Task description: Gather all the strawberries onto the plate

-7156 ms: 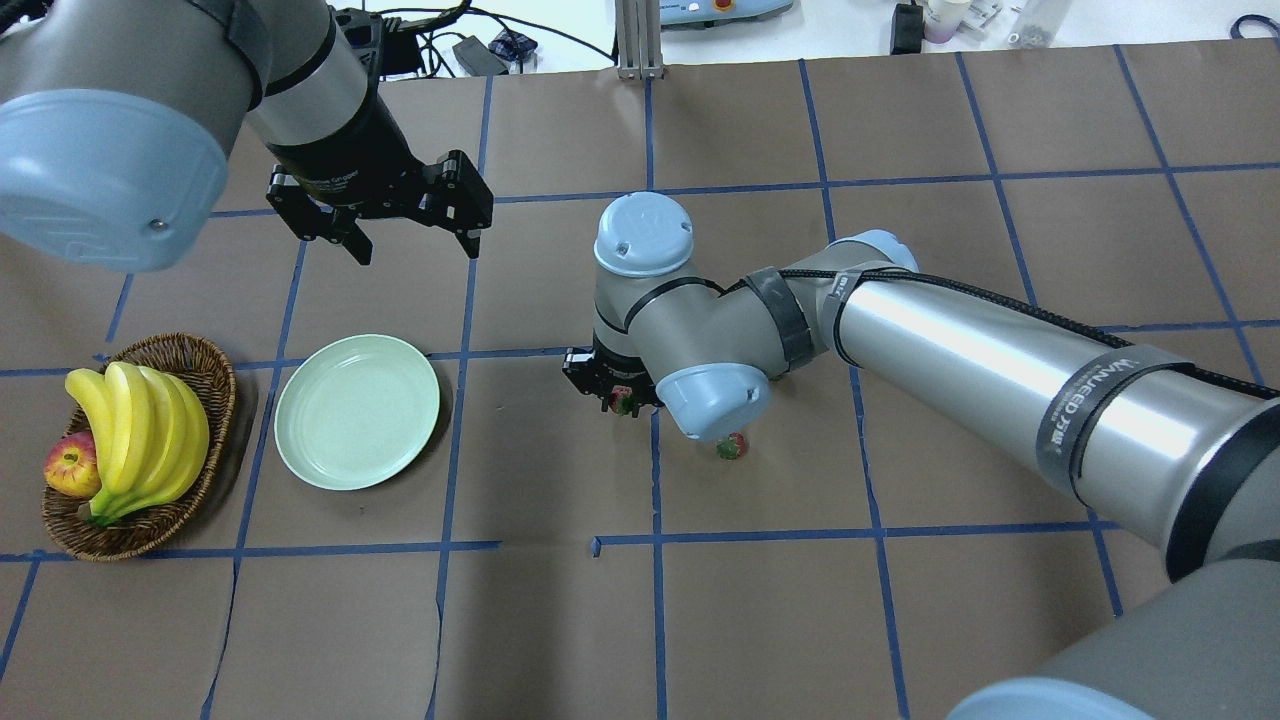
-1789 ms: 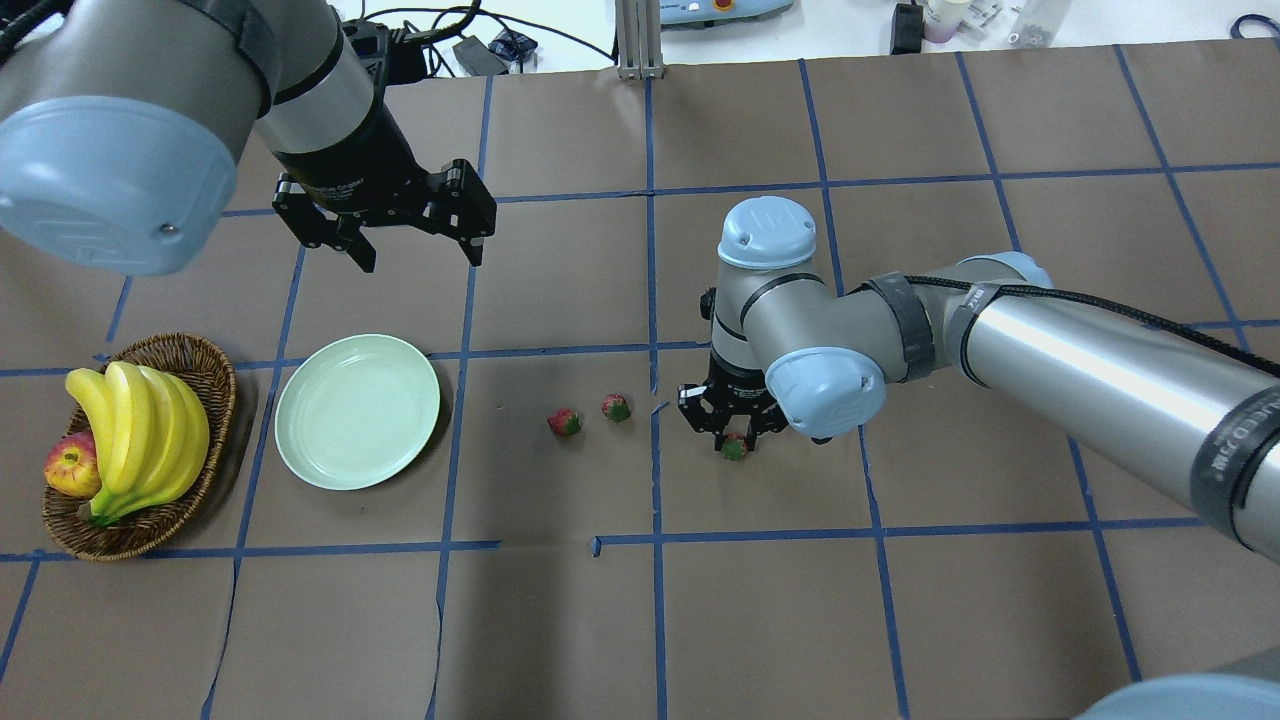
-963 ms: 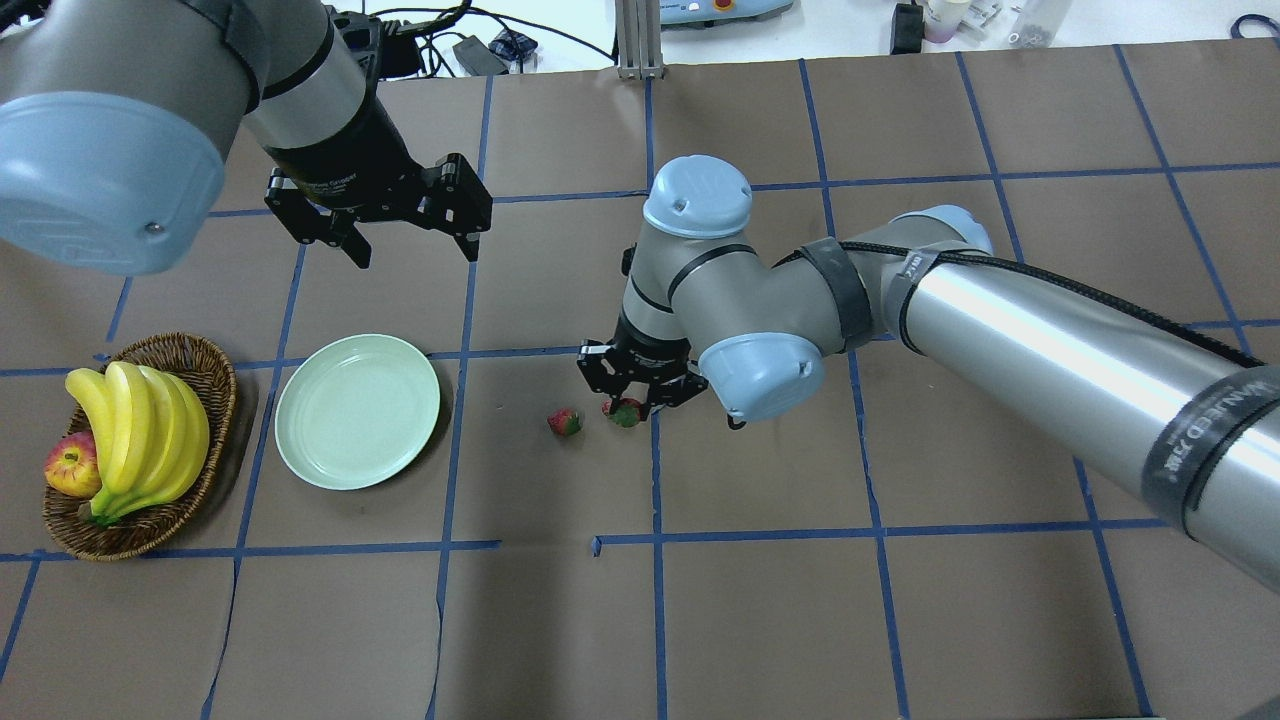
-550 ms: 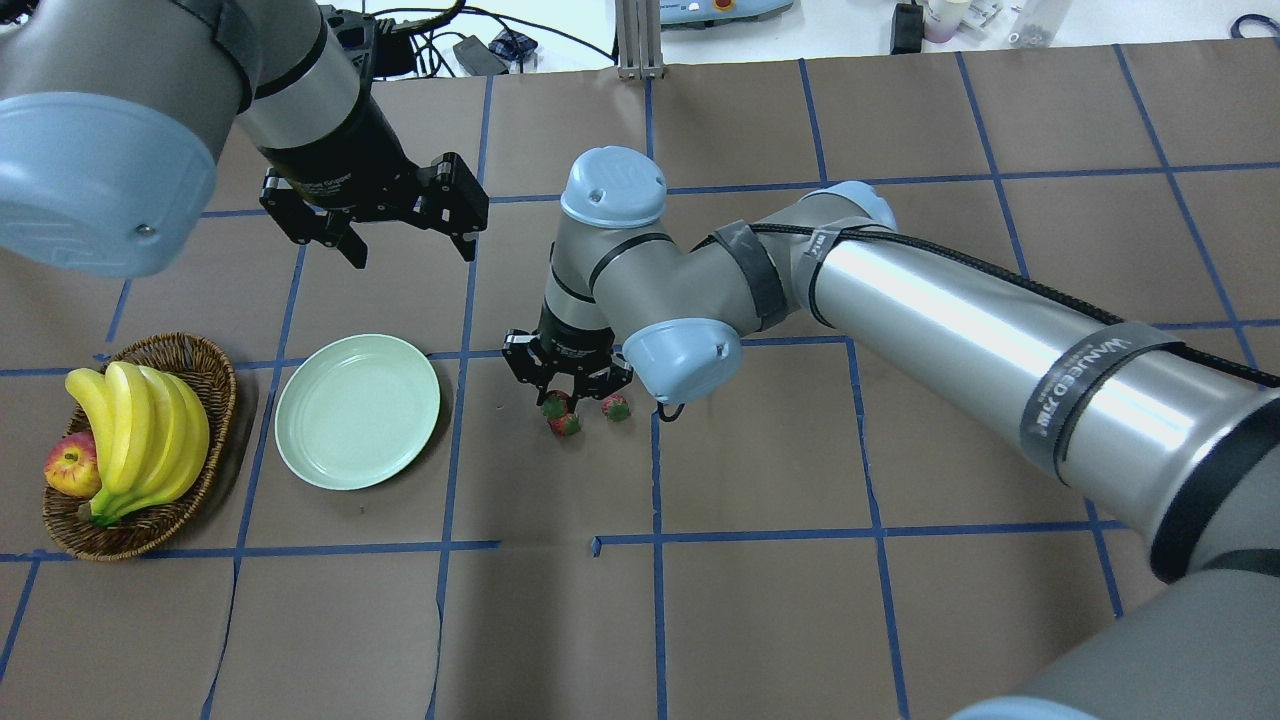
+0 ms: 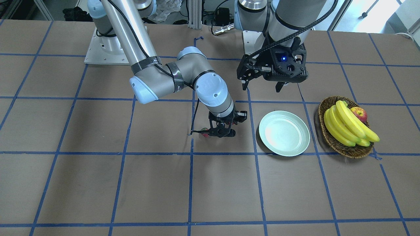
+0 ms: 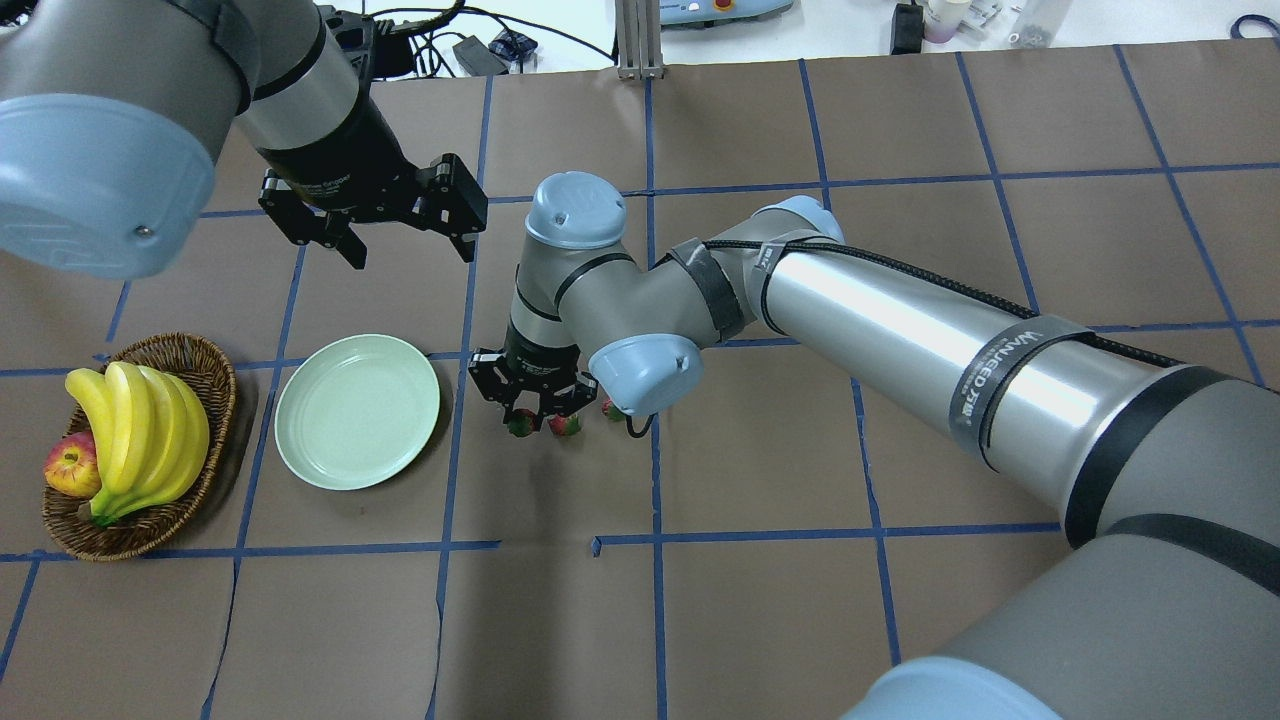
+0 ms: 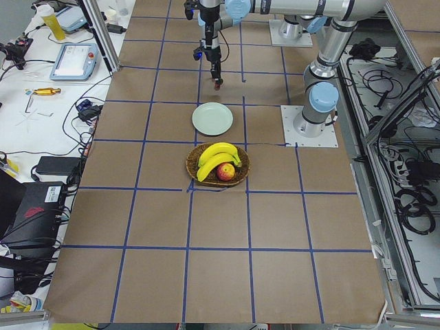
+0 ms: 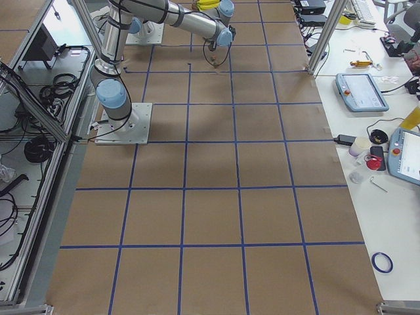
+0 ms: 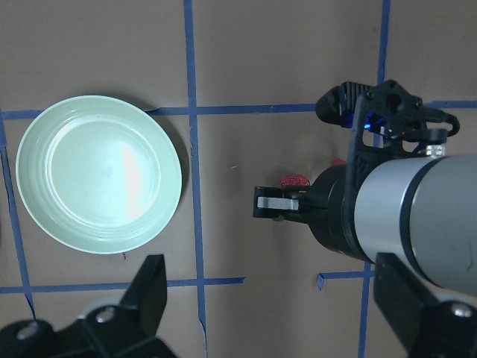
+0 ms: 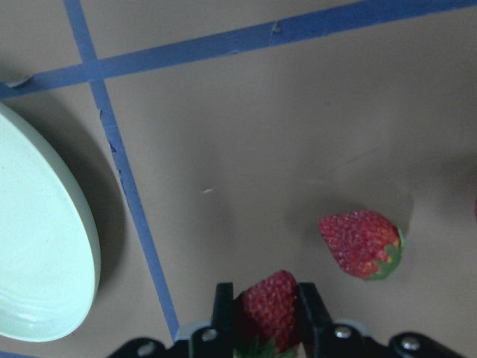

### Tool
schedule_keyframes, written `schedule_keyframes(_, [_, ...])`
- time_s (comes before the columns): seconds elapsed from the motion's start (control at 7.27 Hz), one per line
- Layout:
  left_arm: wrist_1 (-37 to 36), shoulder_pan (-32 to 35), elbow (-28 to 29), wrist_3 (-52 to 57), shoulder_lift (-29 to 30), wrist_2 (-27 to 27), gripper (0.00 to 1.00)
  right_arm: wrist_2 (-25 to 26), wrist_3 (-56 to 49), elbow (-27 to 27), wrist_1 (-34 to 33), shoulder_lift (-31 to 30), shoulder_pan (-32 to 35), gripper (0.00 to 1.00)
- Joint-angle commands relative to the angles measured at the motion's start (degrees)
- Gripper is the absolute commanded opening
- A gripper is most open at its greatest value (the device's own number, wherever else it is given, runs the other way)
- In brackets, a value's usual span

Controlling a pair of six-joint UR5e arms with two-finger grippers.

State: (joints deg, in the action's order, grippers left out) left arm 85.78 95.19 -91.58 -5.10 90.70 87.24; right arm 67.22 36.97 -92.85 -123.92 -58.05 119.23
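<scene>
My right gripper [image 6: 528, 413] is shut on a red strawberry [image 6: 520, 427] with a green cap, held low over the table just right of the pale mint plate [image 6: 357, 411]. The right wrist view shows this strawberry [image 10: 268, 306] pinched between the fingers, with the plate's rim [image 10: 45, 261] to the left. A second strawberry [image 6: 567, 425] lies on the paper beside the gripper and also shows in the right wrist view [image 10: 361, 244]. A third [image 6: 612, 408] lies half hidden under the wrist. The plate is empty. My left gripper [image 6: 410, 255] is open and empty, hovering behind the plate.
A brown wicker basket [image 6: 140, 530] with bananas [image 6: 140, 430] and a red-yellow apple [image 6: 70, 465] stands left of the plate. The table is covered in brown paper with blue tape lines. Cables and boxes lie beyond the far edge.
My right gripper closed on the rightmost strawberry and carried it left past the other two towards the plate. The left arm has barely moved.
</scene>
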Motion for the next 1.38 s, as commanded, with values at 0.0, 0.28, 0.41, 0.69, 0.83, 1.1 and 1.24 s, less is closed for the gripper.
schedule_keyframes(0.0, [0.0,0.0,0.0,0.0,0.0,0.0,1.0,-1.4,-0.1,0.0,-1.0,0.6,0.0,1.0])
schedule_keyframes(0.28, [0.0,0.0,0.1,0.0,0.0,0.0,1.0,1.1,-1.9,-0.2,0.1,-0.7,-0.1,1.0])
schedule_keyframes(0.41, [0.0,-0.1,0.0,0.0,0.0,0.1,1.0,6.0,-6.7,-0.8,5.6,-3.6,-1.3,1.0])
schedule_keyframes(0.69, [0.1,-0.1,0.0,0.1,0.0,0.2,1.0,10.4,-13.5,-3.3,13.2,-9.1,-9.8,1.0])
schedule_keyframes(0.83, [0.0,-0.1,0.0,0.1,0.0,0.2,1.0,10.8,-20.4,-4.5,17.8,-13.2,-15.9,1.0])
schedule_keyframes(1.1, [0.1,-0.1,0.1,0.0,0.0,0.2,1.0,18.7,-38.8,-4.8,21.7,-20.4,-29.2,1.0])
schedule_keyframes(1.24, [0.1,-0.1,0.0,0.0,0.0,0.2,1.0,20.2,-45.0,-3.4,25.8,-23.7,-32.1,1.0])
